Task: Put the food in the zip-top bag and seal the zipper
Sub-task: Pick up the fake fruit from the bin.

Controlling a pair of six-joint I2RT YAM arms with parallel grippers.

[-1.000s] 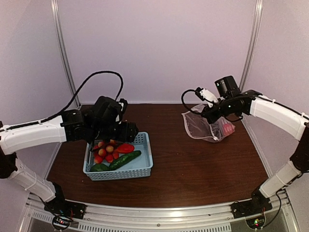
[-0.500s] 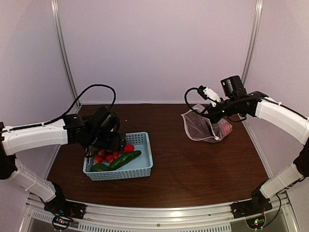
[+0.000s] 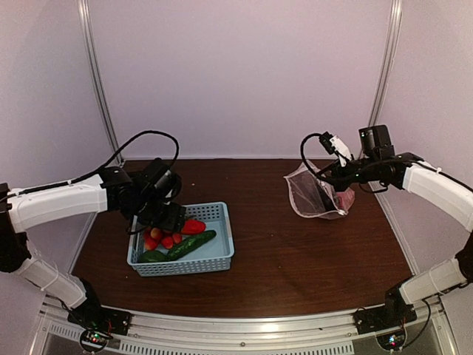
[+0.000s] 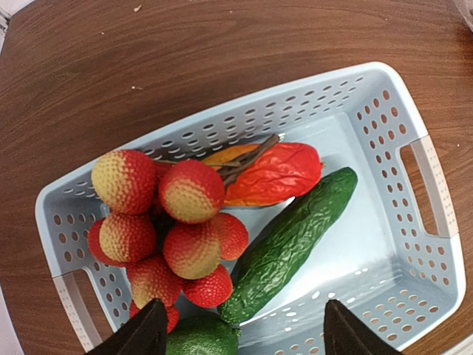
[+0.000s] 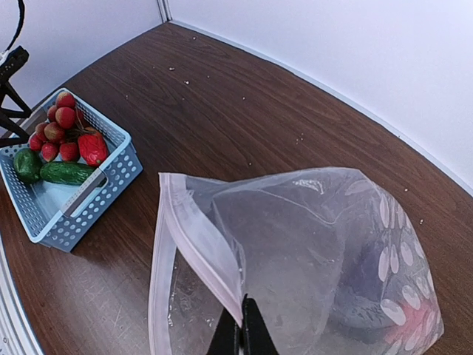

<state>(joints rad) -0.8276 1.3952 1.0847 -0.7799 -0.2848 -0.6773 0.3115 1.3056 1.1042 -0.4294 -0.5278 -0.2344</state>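
Clear dotted plastic made up the bag (image 5: 310, 251), which sat near the back right corner of the table (image 3: 295, 259), its mouth gaping and the pale zipper (image 5: 194, 244) unsealed. The right gripper (image 5: 240, 336) had its jaws pressed together, pinching the bag's mouth edge. A reddish thing (image 5: 414, 325) showed through the bag's lower corner. Toward the table's left edge, a blue basket (image 4: 417, 174) held 4 pieces: a fruit cluster (image 4: 166, 229), a pepper (image 4: 273, 174), a cucumber (image 4: 292, 240) and a green piece (image 4: 199, 339). Above them the left gripper (image 4: 242, 329) hovered with jaws spread, holding nothing.
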